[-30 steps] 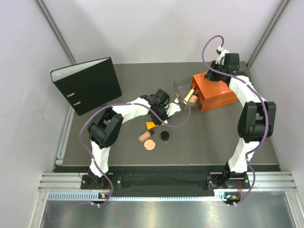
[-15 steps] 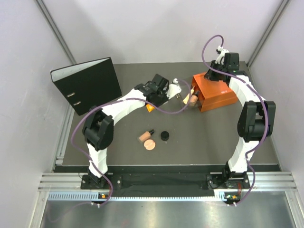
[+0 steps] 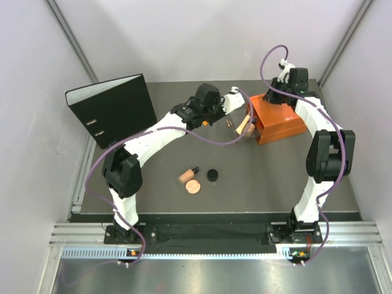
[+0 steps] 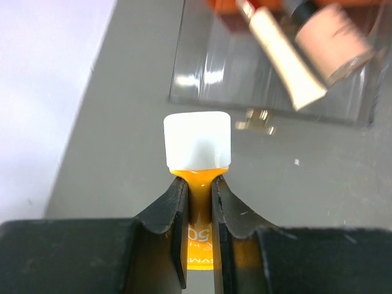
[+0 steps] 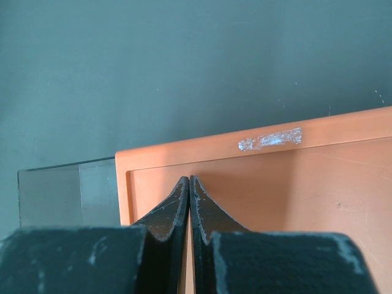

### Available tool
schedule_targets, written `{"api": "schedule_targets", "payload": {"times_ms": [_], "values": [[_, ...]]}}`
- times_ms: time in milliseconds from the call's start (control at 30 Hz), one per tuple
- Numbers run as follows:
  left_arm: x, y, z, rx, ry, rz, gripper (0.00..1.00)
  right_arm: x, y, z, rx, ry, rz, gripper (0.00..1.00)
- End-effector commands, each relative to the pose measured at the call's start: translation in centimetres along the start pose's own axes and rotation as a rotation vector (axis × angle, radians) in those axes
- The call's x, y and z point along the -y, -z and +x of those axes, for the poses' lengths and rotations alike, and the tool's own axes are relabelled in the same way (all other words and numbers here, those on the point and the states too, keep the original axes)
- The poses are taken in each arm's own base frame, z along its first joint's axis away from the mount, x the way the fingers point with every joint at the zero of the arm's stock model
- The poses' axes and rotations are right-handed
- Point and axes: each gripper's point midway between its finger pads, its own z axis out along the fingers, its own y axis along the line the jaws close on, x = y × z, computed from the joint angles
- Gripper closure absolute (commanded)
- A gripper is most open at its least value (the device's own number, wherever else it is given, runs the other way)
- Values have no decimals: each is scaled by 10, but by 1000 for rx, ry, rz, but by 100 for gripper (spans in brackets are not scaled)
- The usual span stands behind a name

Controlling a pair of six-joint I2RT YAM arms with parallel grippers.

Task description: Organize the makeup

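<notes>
Two fingers, my left fingers (image 4: 197, 182), are clamped on the soft body of the orange tube (image 4: 197, 139) just below its white cap. The tube hangs over the tabletop (image 3: 275, 165), just short of the clear tray (image 4: 184, 61) that sticks out of the orange box (image 3: 283, 119).

My hold is narrow and sits on squeezable plastic, so the tube could swivel or slide out if I swing it hard. The tray wall is transparent and easy to misjudge. If I come in low, the cap could knock the rim and shove the tray.

Inside, a cream tube (image 4: 282, 55) and a peach bottle (image 4: 334, 37) already lie slantwise. If I drop mine on top of them it could roll, or bounce out onto the tabletop.

My right fingers (image 5: 189, 184) are pressed together with nothing between them, over the box lid. I judge they are steadying the box. If they are not bearing down, a bump from my left side could slide everything.

Near the front, well apart from here, the small bottle (image 3: 187, 175), the round compact (image 3: 193, 186) and the black jar (image 3: 212, 174) wait.
</notes>
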Motion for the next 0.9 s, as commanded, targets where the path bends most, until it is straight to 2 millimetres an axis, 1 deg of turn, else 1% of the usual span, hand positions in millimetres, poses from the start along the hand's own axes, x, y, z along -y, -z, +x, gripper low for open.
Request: {"api": "schedule_targets", "payload": {"times_ms": [0,133,167,233,300,333,400,467,600,733,800,833,867], "values": [[-11,2,-68,206,-139,-77,100,35,-10,106,-335,-92,103,100],[-7,-6,-89,265,-162,-95,100,35,-10,108,-337,-94,103,100],[-1,-10,-95,279,-168,-88,100,36,-9,109,-339,-95,105,100],[1,-12,-106,307,-174,-90,100,36,-9,109,-340,-93,105,100],[9,-18,-113,327,-178,-78,100,35,-10,109,-338,-95,104,100],[14,-21,-116,337,-165,-75,100,36,-10,109,-338,-95,104,100],[15,-25,-125,373,-141,-96,100,36,-10,109,-338,-95,104,100],[21,-29,-135,409,-119,-90,100,35,-9,110,-340,-97,104,100],[32,-36,-146,454,-107,-66,100,36,-9,110,-338,-96,105,100],[45,-43,-147,478,-113,-29,100,36,-9,111,-339,-95,105,100],[46,-45,-144,478,-111,-30,100,36,-9,111,-341,-95,106,100],[47,-47,-141,469,-104,-36,96,36,-9,111,-341,-94,107,100],[47,-49,-136,456,-101,-39,80,36,-10,111,-341,-95,106,100]]}}
